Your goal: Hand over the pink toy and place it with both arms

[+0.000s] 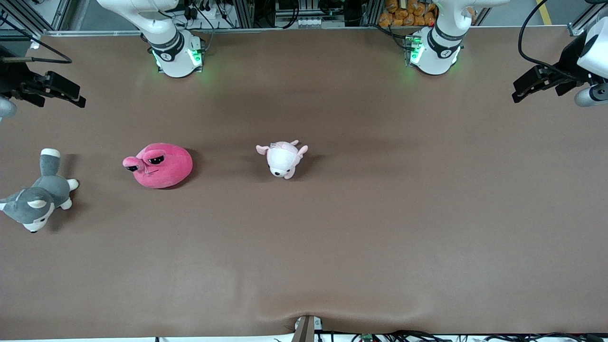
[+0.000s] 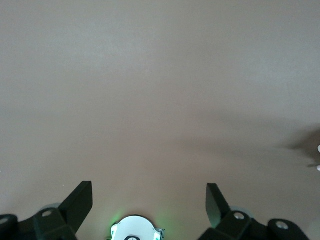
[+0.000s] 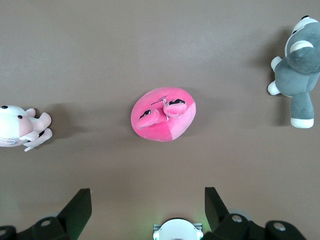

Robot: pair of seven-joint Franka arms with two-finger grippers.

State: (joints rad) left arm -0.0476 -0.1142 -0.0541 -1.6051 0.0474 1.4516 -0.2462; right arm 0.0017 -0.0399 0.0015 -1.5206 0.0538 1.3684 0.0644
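Pink blob plush (image 1: 159, 165) lay at table's nine o'clock. Right gripper (image 3: 145, 210) hung spread overhead; left gripper (image 2: 149, 202) gaped, waiting. Stage unclear.

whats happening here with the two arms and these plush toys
Neither arm is handling anything at this moment. The left gripper and right gripper both hang open above the table, each out at its own end. The pink toy lies on the table toward the right arm's end, between a grey husky plush and a pale pink-and-white plush. The scene fits either before a pickup or after a placement.
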